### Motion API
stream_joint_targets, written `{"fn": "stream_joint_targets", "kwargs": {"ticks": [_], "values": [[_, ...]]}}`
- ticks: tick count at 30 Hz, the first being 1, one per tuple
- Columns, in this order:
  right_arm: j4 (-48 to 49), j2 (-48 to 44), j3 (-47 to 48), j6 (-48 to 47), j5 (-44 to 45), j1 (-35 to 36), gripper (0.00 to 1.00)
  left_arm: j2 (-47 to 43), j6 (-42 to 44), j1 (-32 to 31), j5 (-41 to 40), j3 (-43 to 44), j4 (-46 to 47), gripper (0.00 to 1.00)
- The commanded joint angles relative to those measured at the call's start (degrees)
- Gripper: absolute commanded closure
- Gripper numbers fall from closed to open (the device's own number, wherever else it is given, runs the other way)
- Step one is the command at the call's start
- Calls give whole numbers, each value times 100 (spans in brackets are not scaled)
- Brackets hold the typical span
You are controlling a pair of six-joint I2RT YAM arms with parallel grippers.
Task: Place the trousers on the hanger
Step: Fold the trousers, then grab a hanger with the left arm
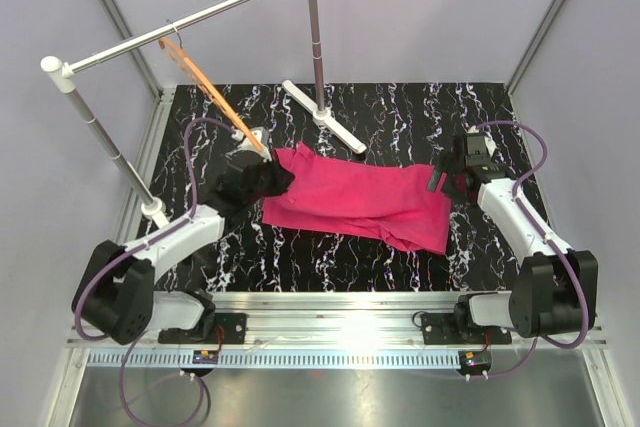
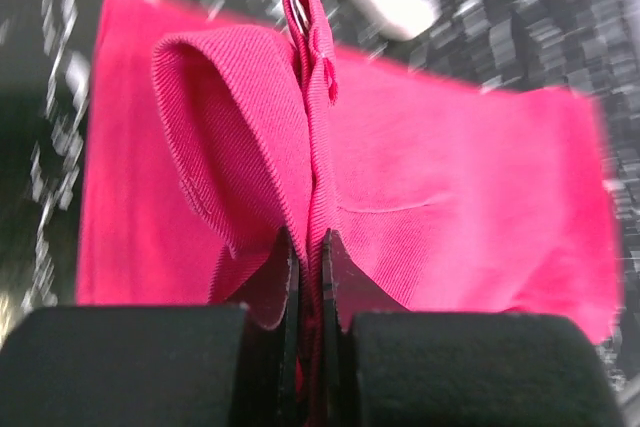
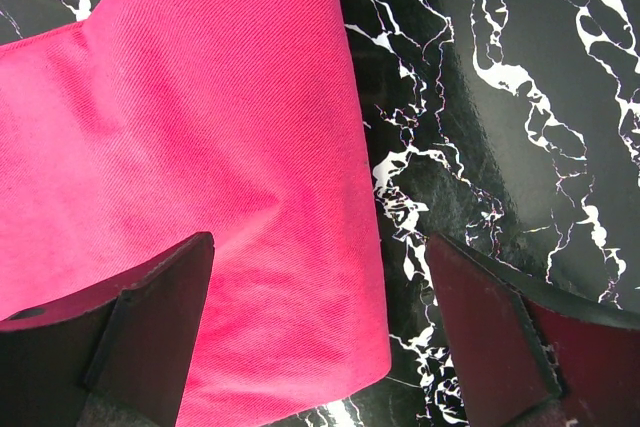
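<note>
Trousers (image 1: 360, 202) are laid flat across the middle of the black marbled table (image 1: 480, 117), waist end at the left. There a fold of the waistband is held up, pinched between the pressed-together fingers of the left gripper (image 2: 305, 247). Right gripper (image 3: 318, 247) is held just over the trousers' right end, fingers spread wide with nothing gripped, one above cloth and the other above bare table. Hanger (image 1: 210, 95) is hung by its hook on the rail (image 1: 190, 22) at back left, its lower end close to the left gripper.
</note>
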Motion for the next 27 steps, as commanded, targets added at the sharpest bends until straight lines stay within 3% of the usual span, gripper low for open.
{"fn": "stream_joint_targets", "kwargs": {"ticks": [1,9,10,12,13,16,17,18,27], "values": [[112,-36,-12,-103,-89,-13,5,-236,579,-18,217,-83,1028,100],[121,-132,-29,-130,-142,-13,5,1019,748,87,-319,338,555,100],[138,-141,-38,-130,-150,-5,5,1117,731,87,-398,409,510,89],[156,-168,-56,-121,-168,-5,5,1266,704,87,-557,471,326,75],[147,-176,-65,-121,-168,-5,5,1223,678,61,-688,471,238,51],[156,-185,-65,-130,-177,-13,5,978,616,35,-776,331,229,32],[165,-194,-73,-130,-177,-5,5,759,625,8,-890,322,90,13],[173,-211,-65,-138,-177,-5,5,635,634,-1,-926,321,-34,4],[200,-352,-108,-139,-133,-5,5,-1314,634,-123,-1225,31,-1194,1]]}}
